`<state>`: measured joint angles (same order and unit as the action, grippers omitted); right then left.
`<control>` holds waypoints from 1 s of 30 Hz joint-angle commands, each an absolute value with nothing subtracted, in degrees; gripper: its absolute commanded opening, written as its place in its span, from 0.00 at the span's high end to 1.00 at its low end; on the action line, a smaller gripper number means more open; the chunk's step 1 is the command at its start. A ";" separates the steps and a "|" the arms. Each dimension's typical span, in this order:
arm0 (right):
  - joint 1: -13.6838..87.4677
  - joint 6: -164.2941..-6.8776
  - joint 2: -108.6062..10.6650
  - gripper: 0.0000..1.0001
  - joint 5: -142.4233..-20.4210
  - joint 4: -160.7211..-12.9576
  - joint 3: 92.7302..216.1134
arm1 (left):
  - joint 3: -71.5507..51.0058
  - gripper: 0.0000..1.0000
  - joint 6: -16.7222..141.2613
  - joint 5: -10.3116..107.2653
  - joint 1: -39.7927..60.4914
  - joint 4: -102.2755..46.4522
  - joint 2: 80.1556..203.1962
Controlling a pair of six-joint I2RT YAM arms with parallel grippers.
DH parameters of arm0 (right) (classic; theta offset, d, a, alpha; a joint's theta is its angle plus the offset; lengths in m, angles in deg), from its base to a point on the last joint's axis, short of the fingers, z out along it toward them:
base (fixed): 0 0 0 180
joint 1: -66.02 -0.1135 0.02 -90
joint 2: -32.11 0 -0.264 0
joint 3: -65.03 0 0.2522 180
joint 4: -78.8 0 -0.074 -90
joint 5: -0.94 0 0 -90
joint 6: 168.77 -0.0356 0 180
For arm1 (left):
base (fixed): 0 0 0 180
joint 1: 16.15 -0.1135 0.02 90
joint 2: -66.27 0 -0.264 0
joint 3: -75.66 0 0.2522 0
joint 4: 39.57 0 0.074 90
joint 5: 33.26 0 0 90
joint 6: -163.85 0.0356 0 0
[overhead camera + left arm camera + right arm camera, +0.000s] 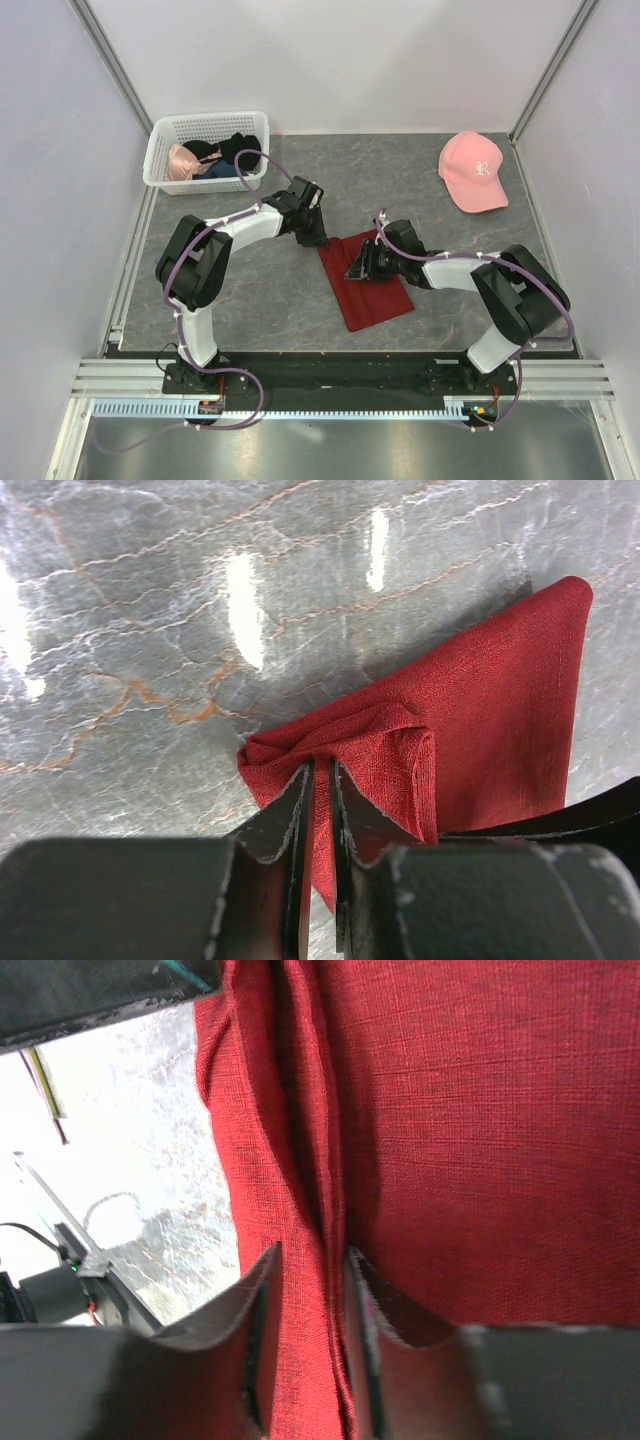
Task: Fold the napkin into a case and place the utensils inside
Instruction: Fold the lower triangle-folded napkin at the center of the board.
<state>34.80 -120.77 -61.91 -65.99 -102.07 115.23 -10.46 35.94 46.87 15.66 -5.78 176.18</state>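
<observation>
One fold of the napkin (372, 295), which lies left of the pink cap (473, 170), is clamped. Wrist views show the left gripper (320, 772) pinching its bunched corner and the right gripper (312, 1260) partly open around a ridge. Overhead, the pinch is hidden.

You have a white basket (158, 160) on the grey marbled tabletop (400, 170). Inside the basket, a black garment (240, 152) and a pink one (183, 162) lie bunched together. Well to the basket's right, a pink cap (472, 172) rests, brim toward you.
</observation>
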 commanded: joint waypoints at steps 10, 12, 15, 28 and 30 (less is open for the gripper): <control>32.27 -108.21 -53.41 0.41 -76.32 -79.53 125.37 | -8.41 0.85 34.74 43.38 15.31 -10.51 176.39; 31.05 -108.65 -53.23 0.42 -75.10 -80.05 125.28 | -8.42 0.85 34.74 43.12 15.31 -10.86 176.57; 29.11 -111.11 -54.02 0.47 -69.39 -84.35 123.89 | -8.59 0.85 34.65 43.12 15.31 -10.95 176.84; 28.49 -111.20 -47.08 0.43 -71.67 -76.27 116.59 | -8.24 0.85 35.00 41.80 15.31 -11.22 176.92; 28.58 -112.60 -46.82 0.42 -71.31 -76.36 114.65 | -7.98 0.85 34.74 41.80 15.31 -11.48 177.01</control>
<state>28.52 -111.06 -48.49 -71.37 -78.62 117.97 -8.41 35.92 43.44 15.42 -9.64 176.40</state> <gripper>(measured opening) 0.566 0.149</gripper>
